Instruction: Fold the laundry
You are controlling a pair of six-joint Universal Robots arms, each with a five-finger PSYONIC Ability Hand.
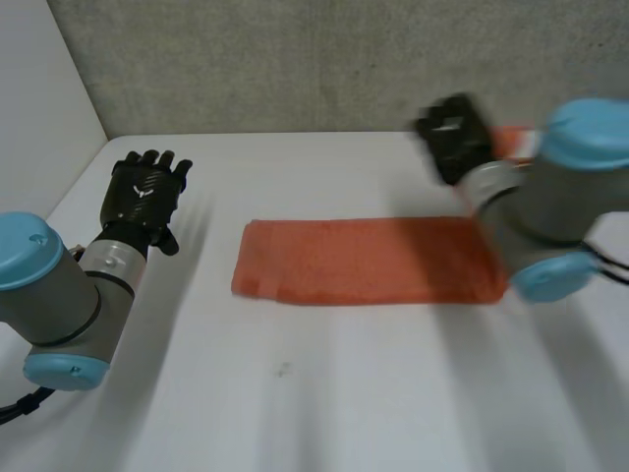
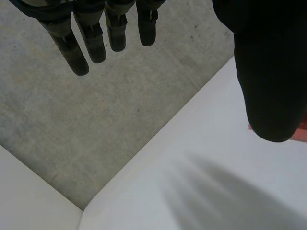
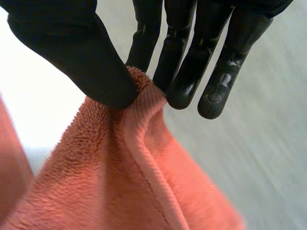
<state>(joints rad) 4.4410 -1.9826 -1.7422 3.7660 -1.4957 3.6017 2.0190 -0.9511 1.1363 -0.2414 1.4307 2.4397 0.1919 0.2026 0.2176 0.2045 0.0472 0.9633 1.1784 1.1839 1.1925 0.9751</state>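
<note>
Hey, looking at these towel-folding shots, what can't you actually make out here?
1. Head view: right end of the towel, hidden behind the right arm.
2. Head view: the right hand is blurred, so its grip is unreadable there.
3. Left wrist view: the towel, just a sliver past the thumb of the left hand.

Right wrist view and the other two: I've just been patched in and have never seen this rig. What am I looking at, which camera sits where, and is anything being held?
This is a two-armed robot at a white table, and each arm ends in a black hand. The head view looks down from between the arms. Each wrist view looks along that arm's own palm. An orange towel lies as a long strip on the table. The right hand pinches a hemmed edge of the towel between thumb and fingers, lifting that part up. The left hand is off to the side, clear of the towel, with its fingers straight and holding nothing.
</note>
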